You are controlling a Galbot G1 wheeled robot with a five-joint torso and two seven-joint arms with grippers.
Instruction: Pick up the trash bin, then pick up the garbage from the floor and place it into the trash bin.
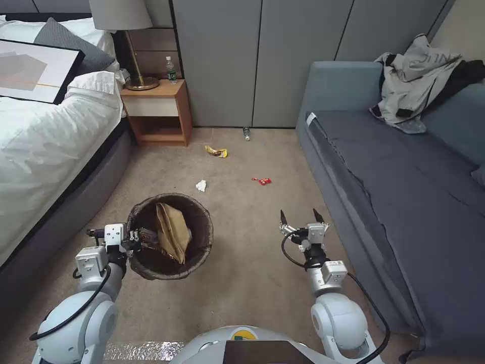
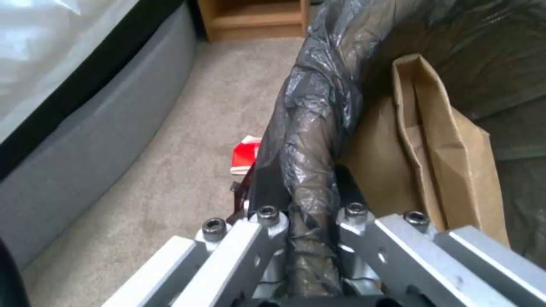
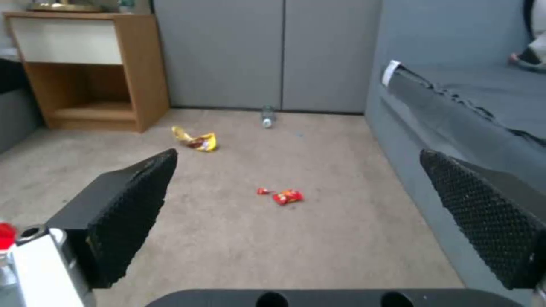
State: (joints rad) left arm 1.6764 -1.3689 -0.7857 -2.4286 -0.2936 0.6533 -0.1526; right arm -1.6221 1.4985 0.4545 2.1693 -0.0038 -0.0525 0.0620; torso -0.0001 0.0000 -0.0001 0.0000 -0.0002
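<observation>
Now, head view, bin: the trash bin (image 1: 151,268) sits over the carpet at the robot's left front, mouth facing up, its dark bag folded over the rim.
Head view, left gripper: the left gripper (image 1: 135,236) is clamped on the bin's near-left rim.
Head view, paper bag: a brown paper bag (image 1: 173,231) stands inside the bin, long axis running away from the robot.
Head view, litter: a white tissue (image 1: 201,185), a red wrapper (image 1: 262,180), a yellow wrapper (image 1: 216,151) and a small bottle (image 1: 246,133) lie on the floor beyond; the bottle's long axis points toward the wall.
Head view, right gripper: the right gripper (image 1: 302,218) hovers beside the sofa (image 1: 384,167), fingers spread apart.
Left wrist view: both fingers pinch the bag-covered rim (image 2: 310,140); a red-and-white packet (image 2: 245,154) lies on the carpet just outside the bin.
Right wrist view: the pads (image 3: 131,213) stand wide apart, framing the red wrapper (image 3: 284,196).
</observation>
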